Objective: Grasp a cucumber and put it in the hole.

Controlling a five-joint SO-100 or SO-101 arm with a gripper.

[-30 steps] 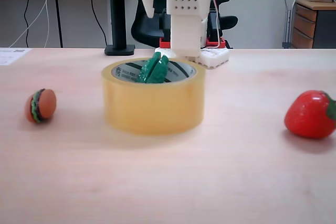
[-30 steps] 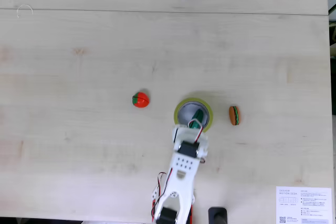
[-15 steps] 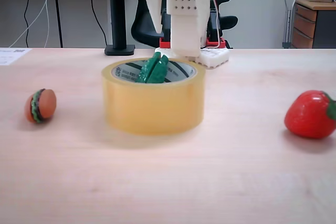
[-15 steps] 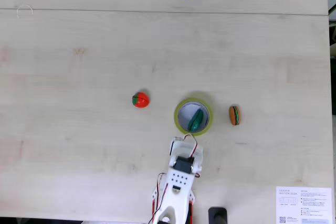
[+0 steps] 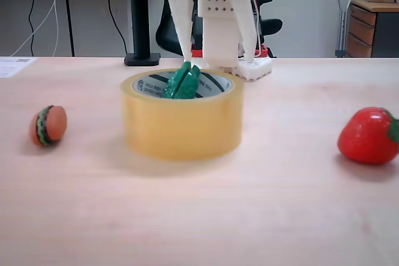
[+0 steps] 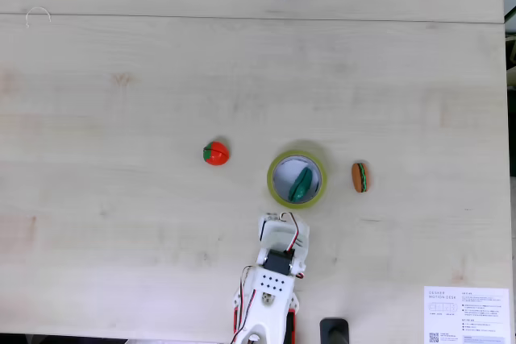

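Observation:
The dark-green cucumber [image 5: 182, 82] leans inside the hole [image 6: 285, 173] of the yellowish tape roll [image 5: 181, 123], its top end poking just above the rim. From above, the cucumber [image 6: 301, 184] lies across the right part of the opening of the roll [image 6: 271, 179]. My white gripper [image 5: 219, 59] hangs behind the roll, apart from it, jaws spread and nothing between them. In the fixed view from above, the gripper [image 6: 278, 221] sits just below the roll, toward the arm's base.
A red toy strawberry [image 5: 369, 135] [image 6: 215, 153] and a small toy burger [image 5: 48, 124] [image 6: 359, 177] flank the roll. A black pole [image 5: 140, 17] stands at the table's back edge. A printed sheet [image 6: 467, 314] lies at the table's corner.
The gripper has come down and drawn back toward the arm's base. The cucumber stays inside the roll.

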